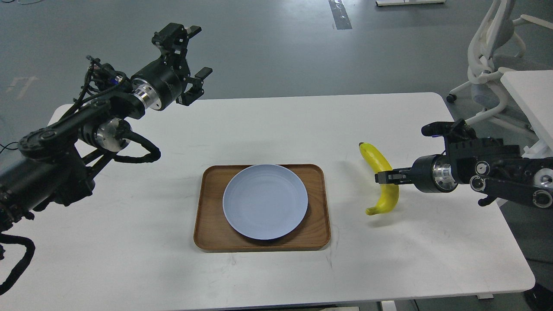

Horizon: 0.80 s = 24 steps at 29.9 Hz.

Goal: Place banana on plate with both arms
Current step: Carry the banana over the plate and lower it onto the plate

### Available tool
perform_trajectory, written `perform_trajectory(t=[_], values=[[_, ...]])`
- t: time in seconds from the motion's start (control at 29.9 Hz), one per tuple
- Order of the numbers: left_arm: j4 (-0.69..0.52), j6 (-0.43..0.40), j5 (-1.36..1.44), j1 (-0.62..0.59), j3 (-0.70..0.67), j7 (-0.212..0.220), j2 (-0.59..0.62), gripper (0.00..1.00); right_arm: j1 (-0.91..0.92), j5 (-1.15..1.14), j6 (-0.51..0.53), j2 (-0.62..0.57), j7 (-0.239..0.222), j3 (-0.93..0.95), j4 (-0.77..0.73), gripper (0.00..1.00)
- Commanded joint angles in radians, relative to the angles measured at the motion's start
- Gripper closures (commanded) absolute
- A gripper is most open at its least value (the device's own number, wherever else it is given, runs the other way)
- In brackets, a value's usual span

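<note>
The yellow banana hangs a little above the white table, right of the tray, gripped at its middle. My right gripper comes in from the right and is shut on the banana. The pale blue-grey plate lies empty on the brown wooden tray at the table's middle. My left gripper is open and empty, raised high above the table's far left corner, well away from the plate.
The white table carries the tray and plate. A white office chair and another white table's edge stand at the far right. Grey floor lies beyond the far edge.
</note>
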Motion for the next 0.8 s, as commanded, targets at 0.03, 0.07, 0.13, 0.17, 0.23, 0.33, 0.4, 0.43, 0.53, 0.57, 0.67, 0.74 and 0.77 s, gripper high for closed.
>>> perform_trajectory(t=[0.03,0.07,0.13,0.17,0.23,0.33,0.4,0.43,0.53,0.57,0.67,0.74,0.77], values=[[0.000,0.000,-0.001,-0.001,-0.002,0.000,0.008,0.02,0.124,-0.025,0.018,0.088,0.047,-0.013,0.007,0.95],[0.000,0.000,-0.001,-0.001,-0.002,0.000,0.009,0.02,0.133,-0.033,0.019,0.108,0.047,-0.019,0.007,0.95],[-0.002,0.000,-0.001,-0.001,-0.003,0.000,0.020,0.02,0.164,-0.051,0.022,0.157,0.053,-0.048,0.005,0.95],[-0.002,0.000,-0.001,-0.001,-0.003,0.000,0.024,0.02,0.175,-0.053,0.022,0.172,0.056,-0.057,0.005,0.95],[-0.003,0.000,-0.003,-0.001,-0.005,0.000,0.035,0.02,0.195,-0.055,0.022,0.247,0.076,-0.094,-0.003,0.95],[-0.003,0.000,-0.003,-0.001,-0.005,0.000,0.049,0.02,0.196,-0.056,0.022,0.307,0.084,-0.118,-0.007,0.95],[-0.003,0.000,-0.004,-0.001,-0.005,0.000,0.061,0.02,0.196,-0.055,0.022,0.333,0.089,-0.132,-0.015,0.95],[-0.003,0.000,-0.003,-0.001,-0.005,0.000,0.063,0.02,0.196,-0.055,0.022,0.341,0.092,-0.137,-0.016,0.95],[-0.003,-0.001,-0.003,0.000,-0.005,0.000,0.072,0.02,0.196,-0.050,0.025,0.381,0.095,-0.145,-0.039,0.95],[-0.003,-0.001,-0.003,0.002,-0.005,0.000,0.072,0.02,0.195,-0.041,0.024,0.395,0.095,-0.148,-0.058,0.95],[-0.003,-0.001,-0.004,0.011,-0.005,-0.001,0.077,0.02,0.187,-0.035,0.025,0.421,0.095,-0.157,-0.090,0.95],[-0.003,-0.001,-0.005,0.012,-0.005,-0.009,0.077,0.02,0.181,-0.035,0.031,0.448,0.095,-0.157,-0.119,0.95],[-0.003,-0.001,-0.005,0.012,-0.005,-0.014,0.077,0.02,0.180,-0.033,0.033,0.461,0.095,-0.157,-0.128,0.95]])
